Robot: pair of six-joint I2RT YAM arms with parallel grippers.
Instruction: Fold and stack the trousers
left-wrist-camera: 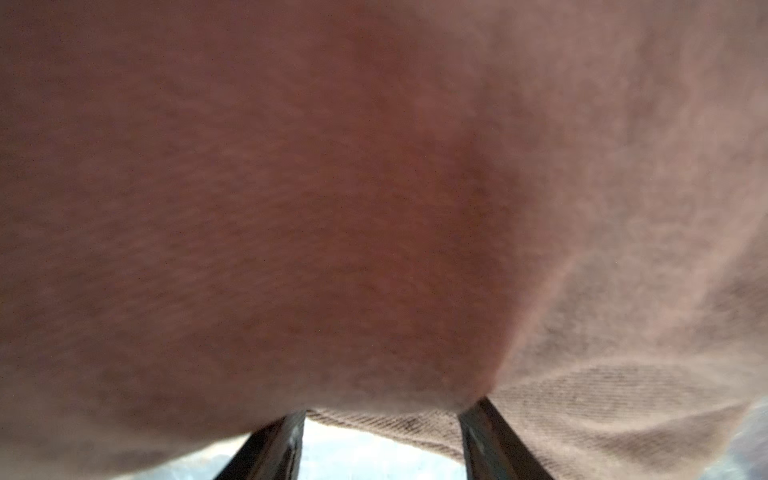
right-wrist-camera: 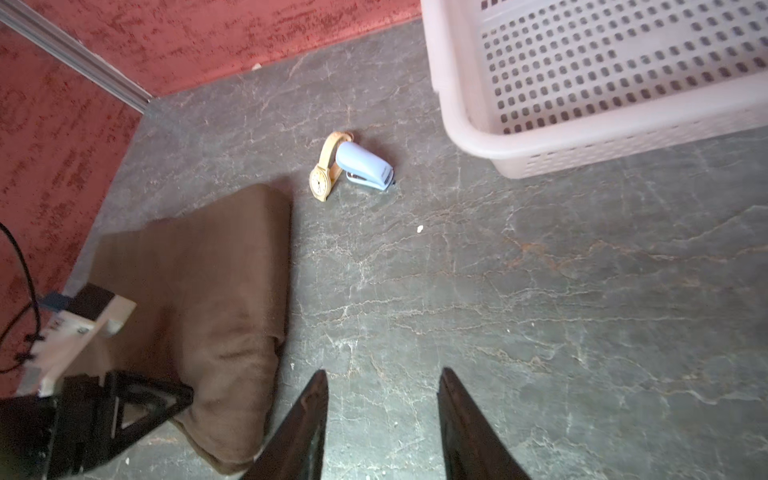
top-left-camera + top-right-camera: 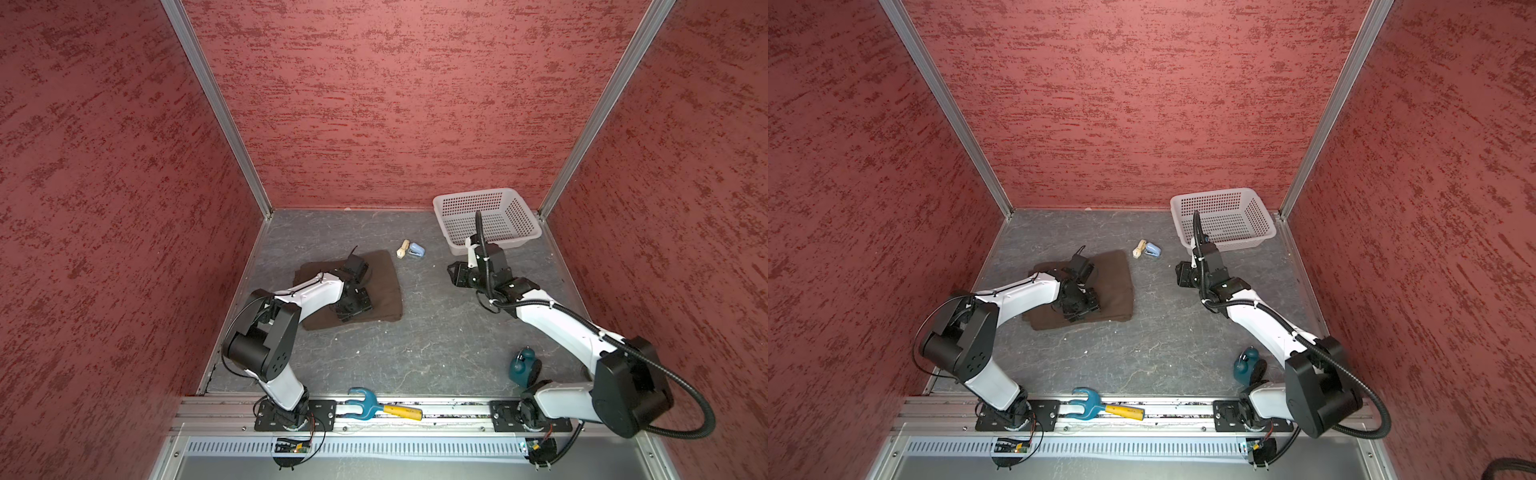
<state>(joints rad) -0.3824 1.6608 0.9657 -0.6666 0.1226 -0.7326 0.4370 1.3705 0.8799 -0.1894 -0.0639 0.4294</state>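
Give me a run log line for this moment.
trousers: folded | left end effector: at trousers, grip unclear | right end effector: open, empty, above table | basket: empty

Bare grey tabletop (image 3: 436,332) gives free passage through the middle, between the folded trousers (image 3: 382,284) at left and the white basket (image 3: 476,193) in the far right corner. Obstructions: watch (image 3: 401,249) and blue stapler (image 3: 417,250), touching, far centre; teal object (image 3: 521,365), near right.

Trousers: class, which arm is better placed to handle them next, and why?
Likely left. The left gripper meets the folded trousers, cloth filling its wrist view; the right gripper hangs open over bare table beside them, empty.
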